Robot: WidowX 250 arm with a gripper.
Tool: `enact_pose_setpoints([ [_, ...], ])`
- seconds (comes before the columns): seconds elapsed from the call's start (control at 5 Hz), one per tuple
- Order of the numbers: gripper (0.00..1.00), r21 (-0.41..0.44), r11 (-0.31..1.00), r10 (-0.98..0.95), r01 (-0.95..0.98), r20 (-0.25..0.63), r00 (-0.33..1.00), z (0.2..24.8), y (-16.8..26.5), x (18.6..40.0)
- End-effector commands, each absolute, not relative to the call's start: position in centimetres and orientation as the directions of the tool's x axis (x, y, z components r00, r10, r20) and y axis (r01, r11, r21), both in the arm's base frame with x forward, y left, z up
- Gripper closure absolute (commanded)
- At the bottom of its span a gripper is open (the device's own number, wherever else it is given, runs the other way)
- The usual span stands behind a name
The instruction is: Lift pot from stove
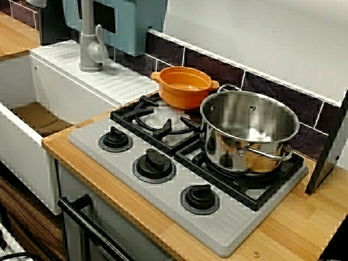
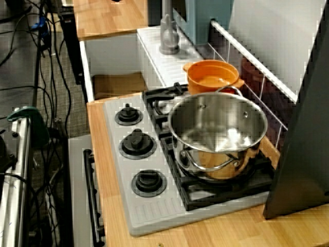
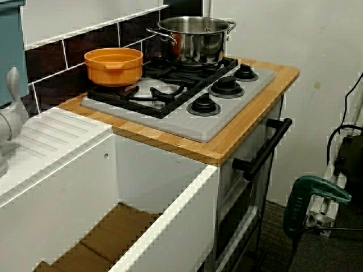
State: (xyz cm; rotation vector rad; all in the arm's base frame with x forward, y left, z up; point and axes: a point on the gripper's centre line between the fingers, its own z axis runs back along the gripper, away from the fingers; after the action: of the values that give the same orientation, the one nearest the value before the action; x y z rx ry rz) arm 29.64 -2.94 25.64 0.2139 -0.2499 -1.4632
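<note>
1. End effector: not in any of the 3 views, so can't tell if it's wide, narrow or holding anything; no arm visible either.
2. Small shallow round orange pot point(image 1: 184, 86) w/ two stubby side handles sits upright and empty on the back corner of the black burner grate point(image 1: 157, 117), next to the dark tiled backsplash point(image 1: 217, 68). Nothing on top of it, so approach from above looks free.
3. It rests on the grate, not lifted; judged: task not begun.
4. Large shiny stainless-steel pot point(image 1: 249, 130) w/ loop handles stands on the neighbouring grate, just beside the orange one; can't tell if they touch. Likely the tight side for a grasp; the sink side looks freer.
5. Grey ribbed toy stove point(image 1: 163, 193) is set into the wooden bench point(image 1: 288, 228).
6. Counts: 2 pots (1 orange, 1 steel), 2 burner grates, 3 round black knobs point(image 1: 155, 164) in a row along the front edge.
7. Outward: white ribbed drainboard point(image 1: 92, 73) and grey tap point(image 1: 89, 46) by the white sink point(image 3: 68, 187); black oven-door handle point(image 3: 262, 148) below the bench.
</note>
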Motion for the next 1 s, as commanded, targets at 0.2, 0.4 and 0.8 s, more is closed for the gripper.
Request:
enact_pose_setpoints([
  [0.2,0.0,0.307,0.134,-0.991,0.942,0.029,0.132,23.5,-2.7,31.5],
  [0.4,0.0,0.303,0.157,-0.987,0.94,0.015,0.16,21.7,-2.5,34.6],
  [0.8,0.0,0.272,0.189,-0.979,0.944,-0.026,0.203,19.0,-1.0,39.5],
])
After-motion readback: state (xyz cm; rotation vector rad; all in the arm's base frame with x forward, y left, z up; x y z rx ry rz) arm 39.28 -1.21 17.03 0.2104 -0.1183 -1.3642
